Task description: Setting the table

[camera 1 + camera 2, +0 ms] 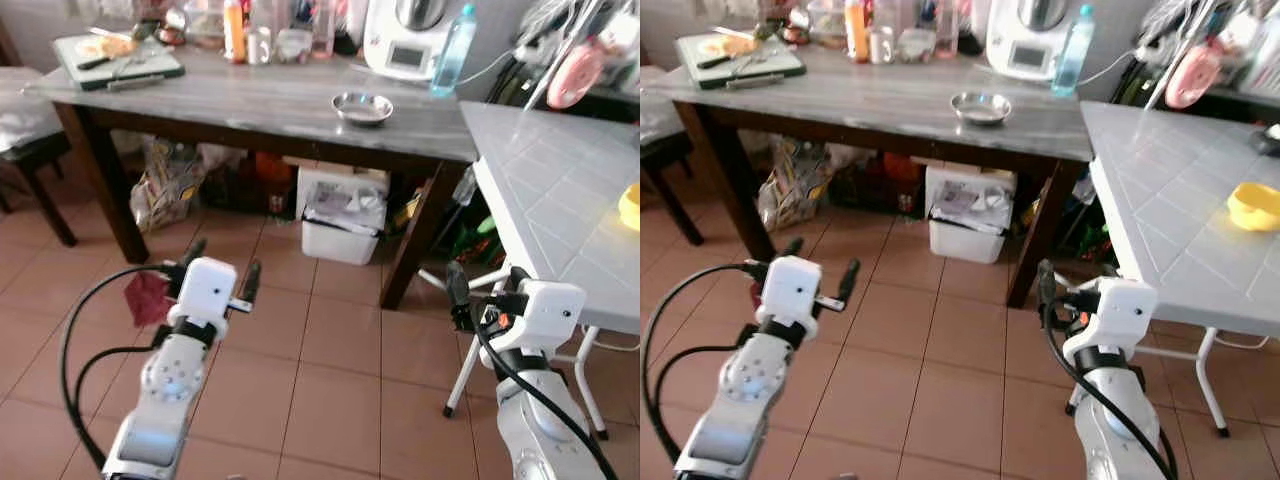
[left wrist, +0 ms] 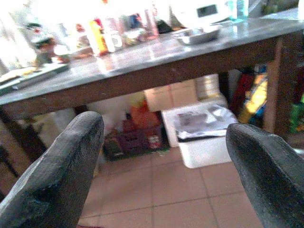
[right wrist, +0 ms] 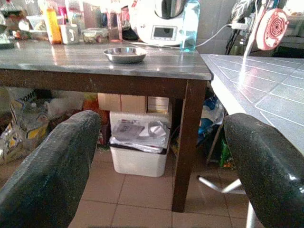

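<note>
A small steel bowl [image 1: 362,107] sits near the front edge of the grey-topped wooden table [image 1: 260,100]. On the white tiled table [image 1: 1160,200] at the right lies a yellow bowl [image 1: 1254,205]. A green cutting board [image 1: 118,57] with a knife and food rests at the grey table's far left. My left gripper [image 1: 224,260] hovers open and empty over the tiled floor, well short of the table. My right gripper [image 3: 161,121] is also open and empty, low beside the white table's near corner, facing the wooden table leg [image 3: 185,142].
Bottles, jars, a white appliance [image 1: 405,35] and a blue bottle [image 1: 452,50] crowd the grey table's back. Under it stand a white bin [image 1: 343,225] and bags [image 1: 165,185]. A dark chair [image 1: 30,150] is at the left, and a red cloth [image 1: 147,297] lies on the floor.
</note>
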Motion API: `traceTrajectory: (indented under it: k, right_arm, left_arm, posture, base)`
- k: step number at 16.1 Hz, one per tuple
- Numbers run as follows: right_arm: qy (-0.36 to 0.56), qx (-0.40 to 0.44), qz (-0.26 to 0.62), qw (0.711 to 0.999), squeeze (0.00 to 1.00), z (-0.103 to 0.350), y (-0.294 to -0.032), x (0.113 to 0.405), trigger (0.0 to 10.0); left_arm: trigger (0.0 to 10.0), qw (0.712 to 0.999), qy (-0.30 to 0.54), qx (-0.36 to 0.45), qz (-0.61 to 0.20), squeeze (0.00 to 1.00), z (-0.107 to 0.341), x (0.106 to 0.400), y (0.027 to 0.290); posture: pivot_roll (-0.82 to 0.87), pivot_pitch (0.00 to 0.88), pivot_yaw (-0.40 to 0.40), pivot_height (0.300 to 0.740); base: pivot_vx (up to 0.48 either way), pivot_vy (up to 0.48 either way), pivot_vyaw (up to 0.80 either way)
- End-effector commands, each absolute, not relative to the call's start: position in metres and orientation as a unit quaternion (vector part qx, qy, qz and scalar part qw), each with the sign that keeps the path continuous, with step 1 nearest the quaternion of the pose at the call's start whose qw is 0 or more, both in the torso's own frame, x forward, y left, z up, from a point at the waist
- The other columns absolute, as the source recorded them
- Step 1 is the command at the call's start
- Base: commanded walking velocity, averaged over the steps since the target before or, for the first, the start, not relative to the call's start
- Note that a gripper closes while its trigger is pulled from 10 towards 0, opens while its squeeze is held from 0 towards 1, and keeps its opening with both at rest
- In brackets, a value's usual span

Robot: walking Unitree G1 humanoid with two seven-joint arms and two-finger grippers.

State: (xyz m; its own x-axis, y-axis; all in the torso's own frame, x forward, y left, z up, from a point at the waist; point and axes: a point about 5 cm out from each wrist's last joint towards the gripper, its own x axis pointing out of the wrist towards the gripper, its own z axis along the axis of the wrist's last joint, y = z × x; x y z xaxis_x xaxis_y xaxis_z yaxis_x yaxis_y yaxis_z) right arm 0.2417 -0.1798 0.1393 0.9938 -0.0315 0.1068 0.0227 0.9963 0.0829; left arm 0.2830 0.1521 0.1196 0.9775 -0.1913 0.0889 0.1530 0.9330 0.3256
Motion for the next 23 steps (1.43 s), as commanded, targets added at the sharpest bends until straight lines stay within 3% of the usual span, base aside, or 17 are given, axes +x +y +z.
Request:
traceTrajectory:
  k: [1, 6, 11, 14, 20, 23]
  right_arm:
    - [-0.053, 0.036, -0.009, 0.998, 0.00, 0.140, -0.180, 0.244, 10.0]
    - [-0.048, 0.006, 0.058, 0.997, 0.00, 0.143, -0.173, 0.253, 10.0]
    - [-0.051, -0.017, 0.097, 0.994, 0.00, 0.150, -0.172, 0.252, 10.0]
    - [-0.060, 0.003, 0.077, 0.995, 0.00, 0.149, -0.170, 0.258, 10.0]
    - [-0.073, 0.038, 0.049, 0.995, 0.00, 0.150, -0.155, 0.277, 10.0]
    - [-0.077, 0.033, 0.020, 0.996, 0.00, 0.148, -0.166, 0.274, 10.0]
  left_arm:
    - [10.0, 0.979, -0.064, 0.163, -0.102, 0.00, 0.121, 0.285, 0.148]
    - [10.0, 0.951, -0.073, 0.229, -0.195, 0.00, 0.120, 0.296, 0.149]
    - [10.0, 0.967, -0.062, 0.192, -0.158, 0.00, 0.114, 0.298, 0.139]
    - [10.0, 0.976, -0.039, 0.173, -0.124, 0.00, 0.100, 0.290, 0.144]
    - [10.0, 0.986, -0.034, 0.148, -0.068, 0.00, 0.096, 0.291, 0.153]
    - [10.0, 0.983, -0.044, 0.156, -0.085, 0.00, 0.101, 0.294, 0.149]
  posture:
    - [0.17, 0.093, -0.113, 0.714]
    - [0.19, 0.105, -0.139, 0.714]
    - [0.19, 0.094, -0.104, 0.714]
    - [0.24, 0.079, -0.094, 0.714]
    - [0.30, 0.060, -0.173, 0.714]
    - [0.27, 0.062, -0.130, 0.714]
  base:
    - [0.000, 0.000, 0.00]
    - [0.000, 0.000, 0.00]
    - [0.000, 0.000, 0.00]
    - [0.000, 0.000, 0.00]
    - [0.000, 0.000, 0.00]
    - [0.000, 0.000, 0.00]
